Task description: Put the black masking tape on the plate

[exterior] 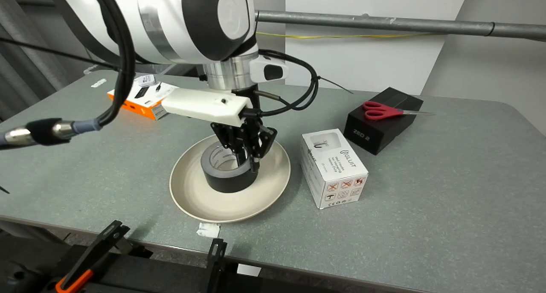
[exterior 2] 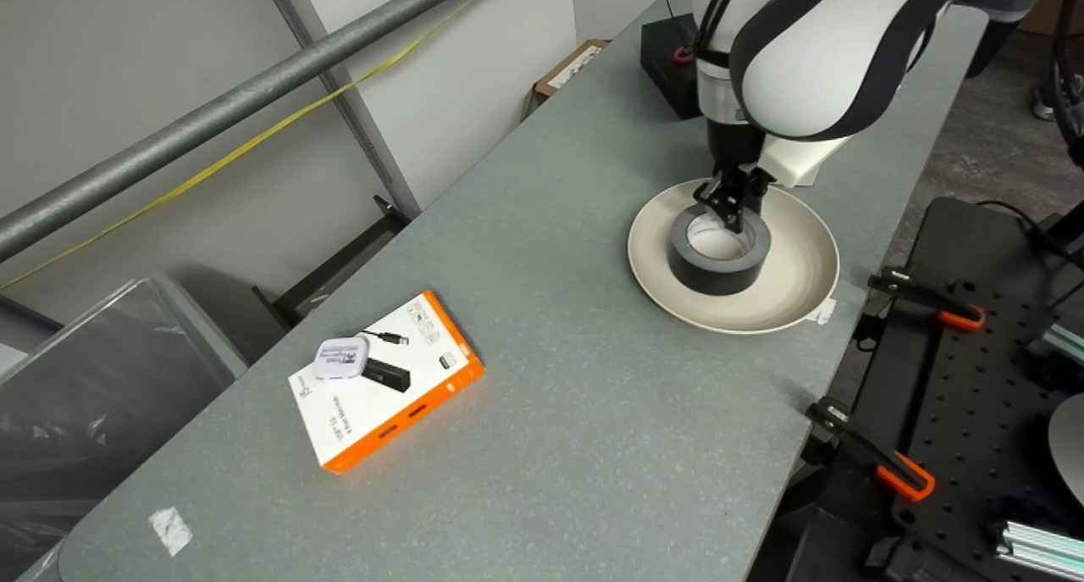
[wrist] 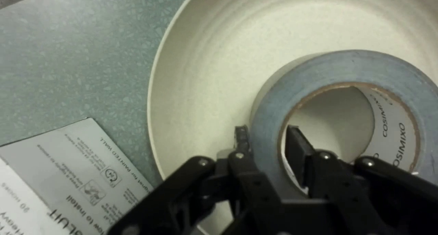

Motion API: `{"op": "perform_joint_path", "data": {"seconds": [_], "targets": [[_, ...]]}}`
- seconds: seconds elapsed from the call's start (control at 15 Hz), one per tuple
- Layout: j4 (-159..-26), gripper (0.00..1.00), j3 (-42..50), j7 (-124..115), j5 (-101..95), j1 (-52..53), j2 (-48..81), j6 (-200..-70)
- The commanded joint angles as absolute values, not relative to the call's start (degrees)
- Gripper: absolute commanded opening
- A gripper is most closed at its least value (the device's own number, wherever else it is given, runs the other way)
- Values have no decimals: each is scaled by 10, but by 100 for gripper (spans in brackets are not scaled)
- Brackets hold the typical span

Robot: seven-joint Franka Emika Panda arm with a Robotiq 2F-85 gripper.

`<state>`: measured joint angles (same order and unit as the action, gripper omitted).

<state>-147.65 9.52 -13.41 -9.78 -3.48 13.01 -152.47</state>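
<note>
The black masking tape point(exterior: 230, 183) is a ring inside the cream-white plate point(exterior: 187, 195). Both also show in an exterior view, the tape point(exterior 2: 716, 277) near the middle of the plate point(exterior 2: 800, 285). My gripper point(exterior: 248, 161) points down over the tape. In the wrist view the gripper point(wrist: 266, 129) has one finger in the hole and one outside, closed about the wall of the tape point(wrist: 342, 68). A thin pale strip shows beside the inner finger. The tape looks level and low in the plate point(wrist: 212, 74); its underside is hidden.
A white box point(exterior: 332, 156) stands close beside the plate. Behind it is a black box point(exterior: 362, 133) with red scissors point(exterior: 381, 111) on top. A white-and-orange box point(exterior 2: 385, 404) lies on the grey table. Clamps point(exterior: 216, 248) sit along the table's edge.
</note>
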Motion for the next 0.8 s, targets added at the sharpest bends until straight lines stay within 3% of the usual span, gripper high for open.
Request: {"op": "perform_joint_path", "data": {"seconds": [0.0, 0.27, 0.73], "targets": [[-1467, 65, 124, -188, -161, -8, 118, -1480], [-1465, 96, 121, -186, -174, -14, 100, -1442], [-1455, 100, 109, -171, -157, -27, 99, -1422]]}}
